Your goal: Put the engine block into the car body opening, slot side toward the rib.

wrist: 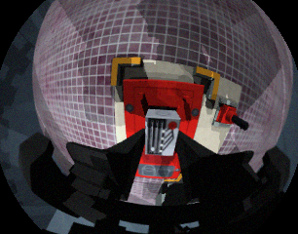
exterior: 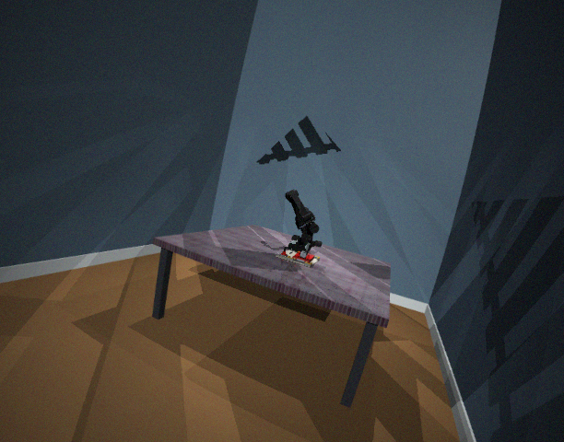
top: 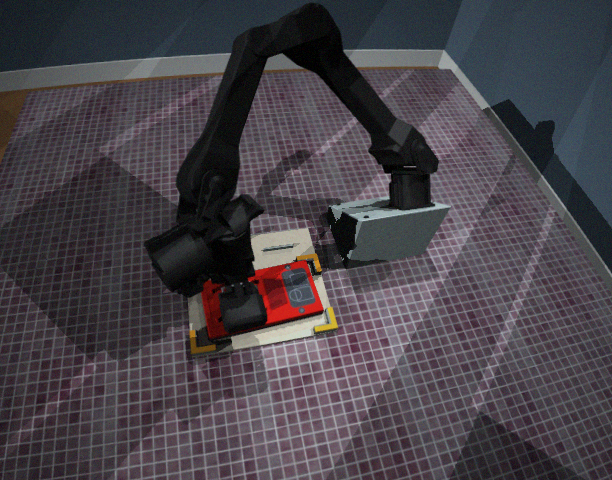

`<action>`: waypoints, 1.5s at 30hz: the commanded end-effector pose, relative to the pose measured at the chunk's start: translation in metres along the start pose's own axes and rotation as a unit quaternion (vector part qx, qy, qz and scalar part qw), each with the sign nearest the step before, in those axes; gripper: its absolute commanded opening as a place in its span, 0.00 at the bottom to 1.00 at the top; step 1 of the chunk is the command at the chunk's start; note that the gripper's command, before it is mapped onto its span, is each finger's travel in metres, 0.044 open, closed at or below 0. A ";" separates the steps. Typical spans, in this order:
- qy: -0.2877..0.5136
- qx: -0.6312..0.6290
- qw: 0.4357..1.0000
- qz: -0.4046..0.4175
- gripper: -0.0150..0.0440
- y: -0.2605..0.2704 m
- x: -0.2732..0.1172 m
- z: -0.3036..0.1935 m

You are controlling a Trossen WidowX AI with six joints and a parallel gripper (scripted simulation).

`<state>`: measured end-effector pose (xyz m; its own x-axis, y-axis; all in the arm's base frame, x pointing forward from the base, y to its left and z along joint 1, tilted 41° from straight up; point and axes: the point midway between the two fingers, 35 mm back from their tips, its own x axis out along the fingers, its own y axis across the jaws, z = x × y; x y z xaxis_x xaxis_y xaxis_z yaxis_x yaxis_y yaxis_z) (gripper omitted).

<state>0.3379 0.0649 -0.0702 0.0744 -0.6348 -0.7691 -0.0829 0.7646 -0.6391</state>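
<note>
The engine block (wrist: 162, 133), grey with dark slots and a red round spot, is between my fingertips in the wrist view. My gripper (wrist: 161, 133) is shut on it, over the middle of the car body. The red car body (top: 275, 299) (wrist: 134, 93) lies flat on the cream board (top: 280, 330) (wrist: 164, 70). In the top view my gripper hides the engine block. The block covers the opening in the wrist view, so its depth and the rib are hidden. In the exterior view all this is too small to tell.
Yellow corner brackets (top: 327, 326) (wrist: 126, 61) stand around the car body. A red part with a black handle (wrist: 228, 115) sits on the board beside the car body. The grey arm base block (top: 394, 235) stands to the right in the top view.
</note>
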 end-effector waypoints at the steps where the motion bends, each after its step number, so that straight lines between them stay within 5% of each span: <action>1: -0.001 -0.002 1.000 -0.002 0.52 -0.001 0.001 0.000; 26: -0.001 -0.002 1.000 -0.002 0.52 0.000 0.009 0.000; 37: 0.000 0.000 1.000 -0.001 1.00 0.000 0.008 0.000; 45: 0.000 0.000 1.000 -0.001 1.00 0.000 0.008 0.000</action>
<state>0.3383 0.0597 -0.0760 0.0749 -0.6358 -0.7682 -0.0833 0.7637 -0.6401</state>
